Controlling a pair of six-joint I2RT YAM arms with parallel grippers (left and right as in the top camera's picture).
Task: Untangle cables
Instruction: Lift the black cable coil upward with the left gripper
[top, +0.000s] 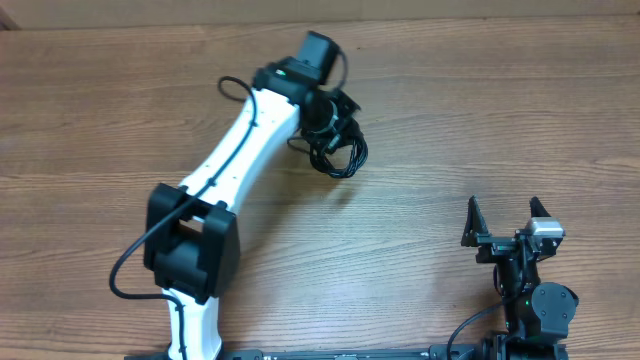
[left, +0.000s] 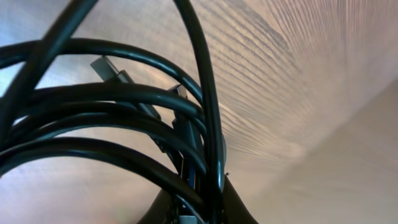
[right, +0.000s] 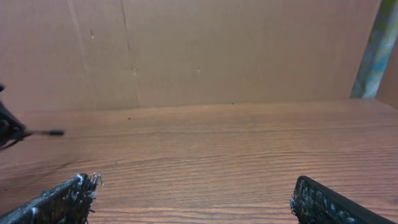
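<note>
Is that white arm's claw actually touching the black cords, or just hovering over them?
Touching. The left wrist view shows the cables running down into the left jaws, which are closed tight on them.

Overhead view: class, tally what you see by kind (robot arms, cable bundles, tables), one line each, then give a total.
Robot arms: 2 (left arm, right arm)
Tangled cable bundle: 1
Wooden table: 1
Total: 4
</note>
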